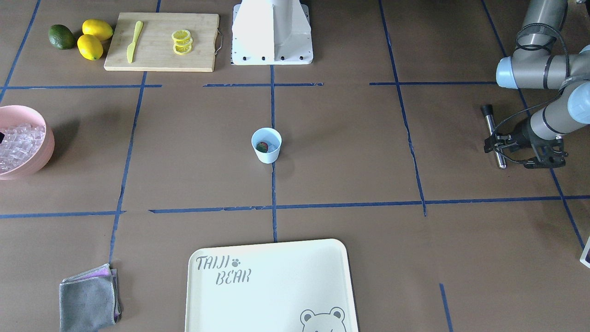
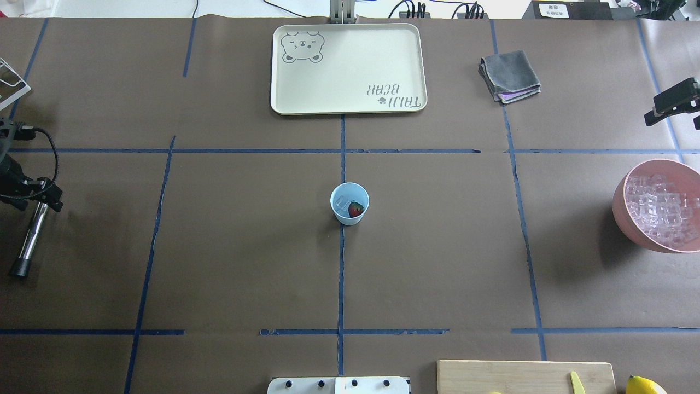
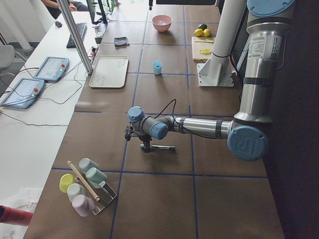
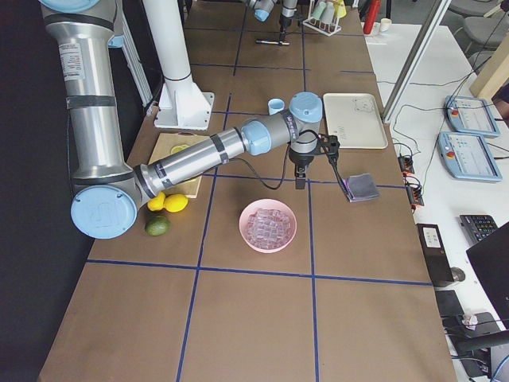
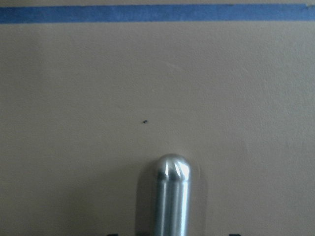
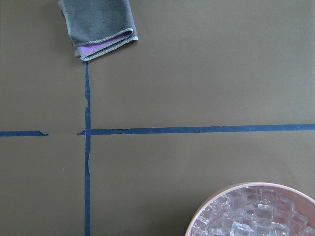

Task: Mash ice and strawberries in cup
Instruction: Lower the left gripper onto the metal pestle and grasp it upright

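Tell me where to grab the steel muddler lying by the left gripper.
Take the bare steel shaft of the muddler near its rounded end, from straight above, fingers across it. It lies flat on the table, so only a top-down pinch fits, and that probably leaves the black head free for the cup.

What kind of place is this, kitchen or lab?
Likely a robotics lab, not a kitchen: blue tape grid on the papered table, teach pendants alongside, staged props like the cutting board.
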You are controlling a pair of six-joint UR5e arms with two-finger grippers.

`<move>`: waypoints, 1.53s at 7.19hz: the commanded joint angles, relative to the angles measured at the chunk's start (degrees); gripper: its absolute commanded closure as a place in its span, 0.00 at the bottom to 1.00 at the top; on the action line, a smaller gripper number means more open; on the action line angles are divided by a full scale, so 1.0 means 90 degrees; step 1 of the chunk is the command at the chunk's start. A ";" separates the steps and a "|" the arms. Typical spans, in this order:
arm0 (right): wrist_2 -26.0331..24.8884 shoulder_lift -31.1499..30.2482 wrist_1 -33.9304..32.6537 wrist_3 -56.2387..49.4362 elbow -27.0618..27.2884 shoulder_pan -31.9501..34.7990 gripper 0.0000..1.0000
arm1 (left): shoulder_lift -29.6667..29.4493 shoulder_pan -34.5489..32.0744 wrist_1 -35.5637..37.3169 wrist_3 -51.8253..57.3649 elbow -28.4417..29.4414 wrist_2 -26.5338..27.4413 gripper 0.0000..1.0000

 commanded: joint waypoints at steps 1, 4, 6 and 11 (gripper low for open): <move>0.0000 0.0010 0.0000 0.0000 -0.0001 -0.0001 0.00 | -0.0023 0.0020 0.0012 0.0252 0.0036 -0.0004 0.23; 0.0000 0.0010 0.0000 0.0000 -0.0001 -0.0001 0.00 | -0.0024 0.0020 0.0032 0.0252 0.0056 -0.0004 0.51; 0.0000 0.0010 0.0000 0.0000 -0.0001 -0.0001 0.00 | -0.0033 0.0020 0.0061 0.0252 0.0027 -0.0014 1.00; 0.0010 0.0039 -0.0010 0.0000 -0.0001 -0.0001 0.00 | -0.2037 0.0446 0.0489 -0.1306 -0.1222 -0.0541 1.00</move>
